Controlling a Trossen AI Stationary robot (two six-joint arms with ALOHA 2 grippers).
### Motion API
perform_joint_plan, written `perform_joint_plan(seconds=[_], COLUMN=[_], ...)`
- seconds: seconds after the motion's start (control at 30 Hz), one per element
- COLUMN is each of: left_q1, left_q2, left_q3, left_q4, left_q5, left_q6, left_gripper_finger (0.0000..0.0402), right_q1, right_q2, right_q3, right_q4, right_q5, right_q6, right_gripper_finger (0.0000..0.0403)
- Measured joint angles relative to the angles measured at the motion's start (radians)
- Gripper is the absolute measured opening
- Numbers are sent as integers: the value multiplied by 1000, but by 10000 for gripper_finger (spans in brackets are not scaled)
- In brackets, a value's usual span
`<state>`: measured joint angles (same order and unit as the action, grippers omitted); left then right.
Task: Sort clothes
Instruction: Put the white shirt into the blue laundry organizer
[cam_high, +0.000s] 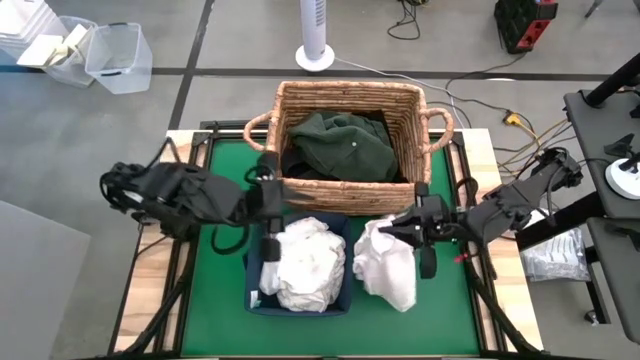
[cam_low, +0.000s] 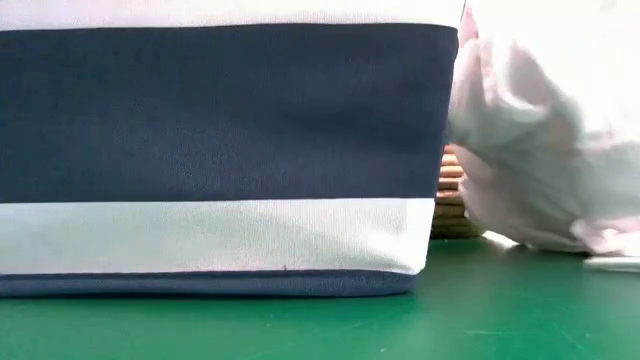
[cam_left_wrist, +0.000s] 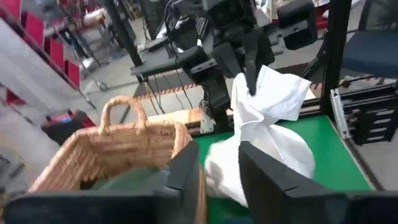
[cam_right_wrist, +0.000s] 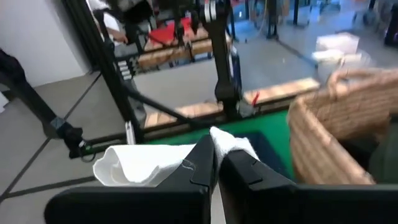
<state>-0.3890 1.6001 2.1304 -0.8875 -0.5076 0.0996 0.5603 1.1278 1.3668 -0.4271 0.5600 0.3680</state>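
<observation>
A white garment (cam_high: 388, 262) stands bunched on the green mat just right of the navy bin (cam_high: 255, 290), and my right gripper (cam_high: 404, 232) is shut on its top. It also shows in the low view as the white garment (cam_low: 540, 150) and in the left wrist view as the white garment (cam_left_wrist: 267, 124). More white clothes (cam_high: 305, 262) fill the bin. A dark green garment (cam_high: 340, 145) lies in the wicker basket (cam_high: 262, 128). My left gripper (cam_high: 272, 212) is open and hovers at the bin's far left corner, beside the basket, touching nothing. My right gripper pinches the white garment's upper bunched end (cam_right_wrist: 227, 142) between its two fingers, coming from the table's right and slanting down. Several gathered layers bulge out beside the fingers. The garment hangs below the hold, and its lower part (cam_left_wrist: 292, 155) rests on the mat.
The wicker basket (cam_left_wrist: 112, 155) stands at the table's far side, right behind the bin. The striped bin wall (cam_low: 220, 150) fills most of the low view. Bare green mat (cam_high: 450, 300) lies near the right and left edges. Plastic boxes and a fan stand on the floor beyond.
</observation>
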Motion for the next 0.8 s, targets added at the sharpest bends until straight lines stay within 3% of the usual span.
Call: perform_joint_plan(seconds=[0.17, 0.4, 0.8], left_q1=[10, 75, 128], left_q2=[37, 68, 134], left_q3=[0, 0, -1], left_q4=[91, 110, 178], left_q5=[10, 170, 279], left_q6=[84, 39, 32], left_gripper_finger=[141, 194, 231], right_q1=[-3, -10, -37], right_q2=[0, 1, 0], right_q3=[25, 37, 37], right_q4=[52, 139, 304], right_q5=[22, 69, 151], right_q6=[-99, -217, -384], right_gripper_finger=[8, 8, 8])
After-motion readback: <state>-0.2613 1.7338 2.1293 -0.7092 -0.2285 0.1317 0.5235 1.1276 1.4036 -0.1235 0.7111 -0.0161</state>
